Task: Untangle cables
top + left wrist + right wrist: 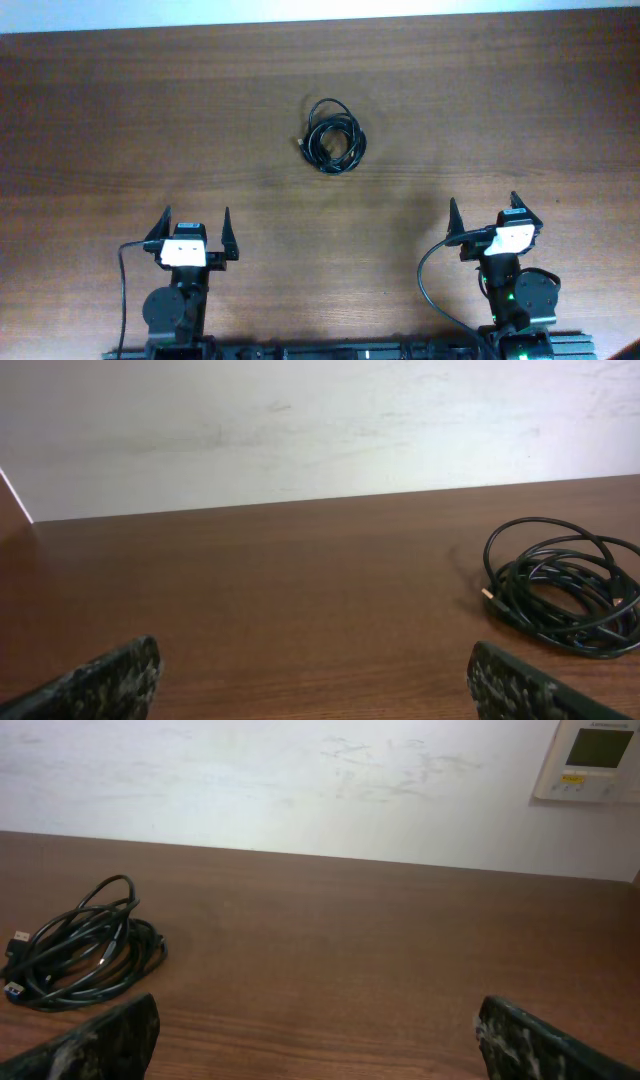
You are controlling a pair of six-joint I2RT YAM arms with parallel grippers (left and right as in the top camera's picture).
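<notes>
The cables (333, 137) lie bunched in one black coil on the wooden table (150, 120), beyond both arms near the middle. In the left wrist view the cables (565, 588) sit far right with a small plug end at the coil's left. The right wrist view has the cables (82, 958) at far left. My left gripper (195, 222) is open at the front left, well short of the coil, nothing between its fingertips (115, 678). My right gripper (484, 209) is open at the front right, also empty, fingertips (535, 1042) wide apart.
A pale wall rises behind the table's far edge (300, 500). A white wall control panel (592, 760) hangs at the upper right in the right wrist view. Thick black arm wires (122, 290) loop beside each base.
</notes>
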